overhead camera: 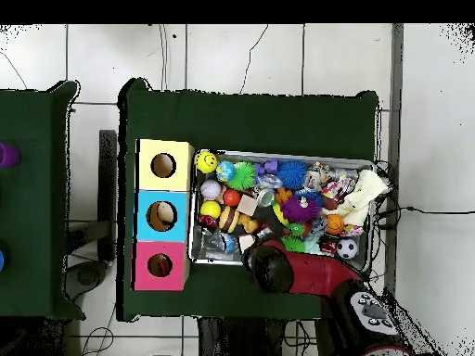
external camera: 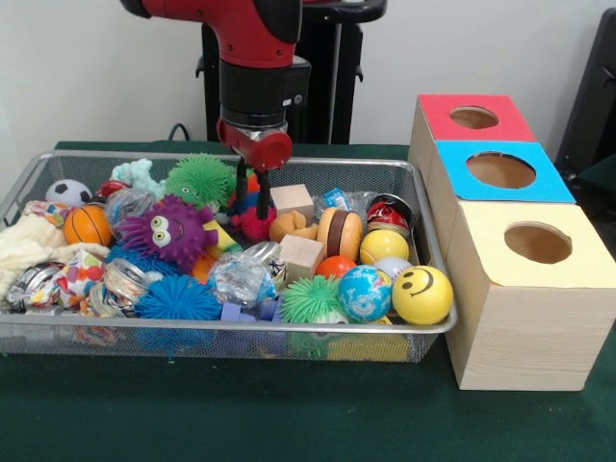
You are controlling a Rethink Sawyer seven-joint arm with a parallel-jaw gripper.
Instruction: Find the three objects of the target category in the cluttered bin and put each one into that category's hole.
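Observation:
The bin [external camera: 231,332], a wide silver wire-mesh basket, is full of toys; it also shows in the overhead view [overhead camera: 278,154]. My gripper [external camera: 252,214] hangs from the red arm into the bin's back middle. It is open, with its fingers apart just above a red knobbly toy [external camera: 254,227], beside a pale wooden cube [external camera: 292,199]. In the overhead view the arm's wrist [overhead camera: 271,264] hides the gripper. The hole [external camera: 474,117] is the round cut-out in the red-topped box at the far right; it also shows in the overhead view [overhead camera: 160,265].
A blue-topped box [external camera: 500,171] and a yellow-topped box [external camera: 537,243] stand in line with the red one. The bin holds a purple furry monster [external camera: 171,229], a green spiky ball [external camera: 200,178], a yellow smiley ball [external camera: 422,295], a globe ball [external camera: 364,293] and a basketball [external camera: 88,224].

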